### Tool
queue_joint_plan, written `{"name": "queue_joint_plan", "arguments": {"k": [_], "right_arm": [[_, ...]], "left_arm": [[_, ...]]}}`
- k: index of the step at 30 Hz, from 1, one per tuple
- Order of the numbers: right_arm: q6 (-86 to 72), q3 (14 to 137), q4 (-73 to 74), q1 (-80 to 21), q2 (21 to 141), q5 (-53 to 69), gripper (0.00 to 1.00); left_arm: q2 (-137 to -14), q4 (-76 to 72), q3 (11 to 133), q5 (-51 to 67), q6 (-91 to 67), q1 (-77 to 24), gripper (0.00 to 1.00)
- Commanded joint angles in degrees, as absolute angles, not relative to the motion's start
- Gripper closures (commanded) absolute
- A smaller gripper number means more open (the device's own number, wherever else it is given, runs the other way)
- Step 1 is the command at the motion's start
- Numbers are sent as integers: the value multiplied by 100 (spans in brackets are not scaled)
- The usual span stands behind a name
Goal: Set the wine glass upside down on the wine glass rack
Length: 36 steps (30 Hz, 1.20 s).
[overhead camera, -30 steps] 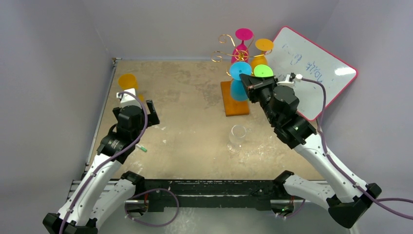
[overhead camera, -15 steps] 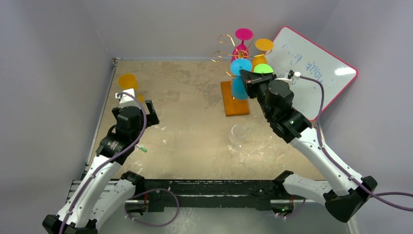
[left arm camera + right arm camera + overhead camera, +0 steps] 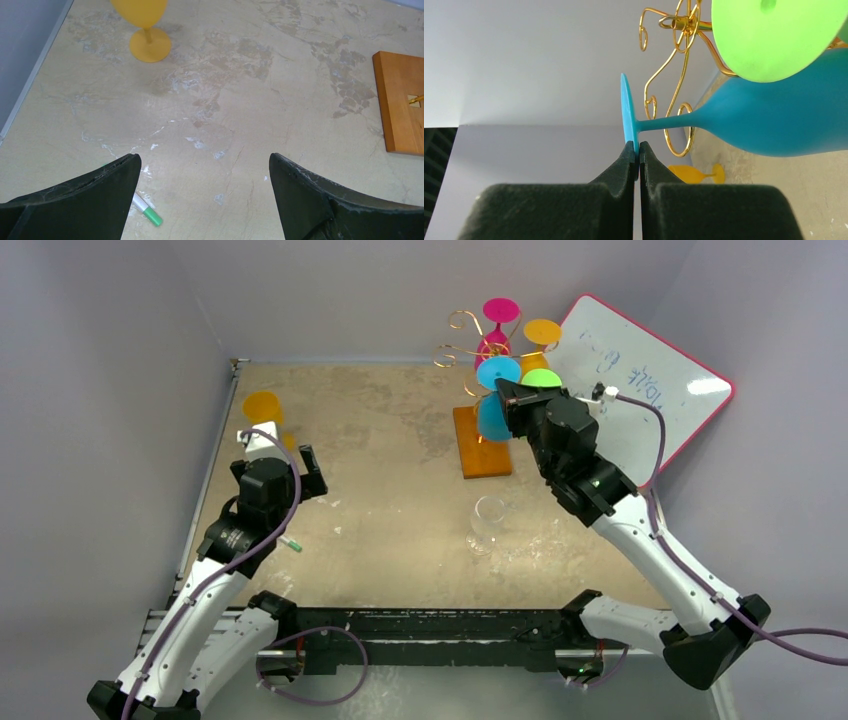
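My right gripper (image 3: 636, 150) is shut on the round foot of a blue wine glass (image 3: 774, 117), which is upside down with its bowl over the rack's wooden base (image 3: 481, 443). In the top view the blue glass (image 3: 494, 380) is at the gold wire rack (image 3: 462, 340), beside a green foot (image 3: 542, 379). Pink (image 3: 500, 312) and orange (image 3: 542, 333) glasses hang on the rack. The gold scroll arms (image 3: 676, 55) show just behind the blue stem. My left gripper (image 3: 205, 175) is open and empty above the table. A yellow glass (image 3: 145, 22) stands upright at the far left.
A clear glass (image 3: 487, 520) stands on the table in front of the rack. A green-capped marker (image 3: 146, 211) lies by my left fingers. A pink-framed whiteboard (image 3: 650, 380) leans at the back right. Grey walls close in the left, back and right sides.
My right arm has moved slightly further in with the blue glass, bringing it closer to the rack. The left arm has not moved.
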<state>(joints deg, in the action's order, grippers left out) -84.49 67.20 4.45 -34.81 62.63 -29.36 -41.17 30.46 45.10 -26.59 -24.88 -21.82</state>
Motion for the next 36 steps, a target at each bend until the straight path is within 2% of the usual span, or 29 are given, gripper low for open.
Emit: {"name": "queue_joint_plan", "arguments": {"k": [1,36], "right_arm": [[-8588,7029,187,-3449,6278,-3108,100],[-8008,7084,-248,-3243,6800,-2256,100]], "left_arm": [[-4059,2755,4496,-2632,-2460,-2172,0],[-3981,2747,4493,-2653,-2441,-2180,0]]}}
